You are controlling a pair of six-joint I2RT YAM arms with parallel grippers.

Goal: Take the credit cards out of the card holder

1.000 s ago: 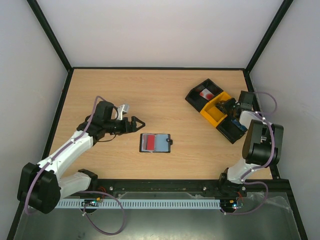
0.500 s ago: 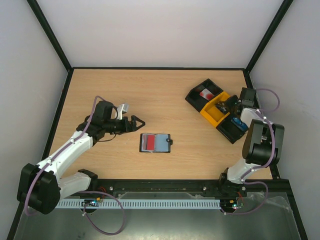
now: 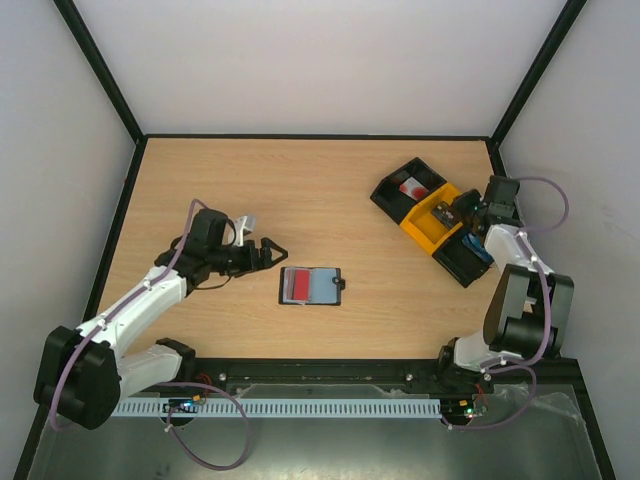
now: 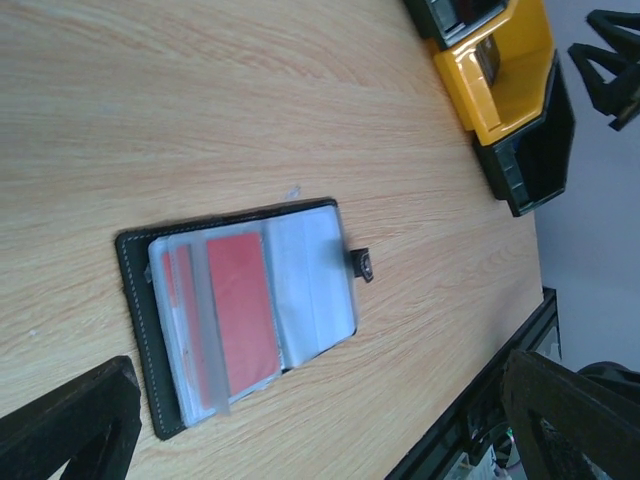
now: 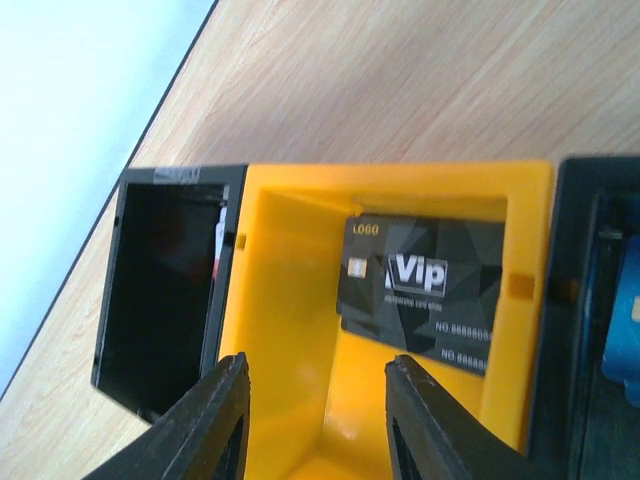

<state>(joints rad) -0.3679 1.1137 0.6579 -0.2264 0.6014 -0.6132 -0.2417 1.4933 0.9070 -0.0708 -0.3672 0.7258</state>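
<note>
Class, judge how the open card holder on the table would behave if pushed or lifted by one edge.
The card holder lies flat and thin, so a push would probably slide it, not tip it. Its clear sleeves sit loose like pages, so lifted by one edge it would likely flop or fold. Glossy sleeves may prove slippery.

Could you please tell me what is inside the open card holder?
In the card holder, clear sleeves hold a red-faced credit card, with another partly showing beside it. Whether more lie beneath is hidden.
</note>
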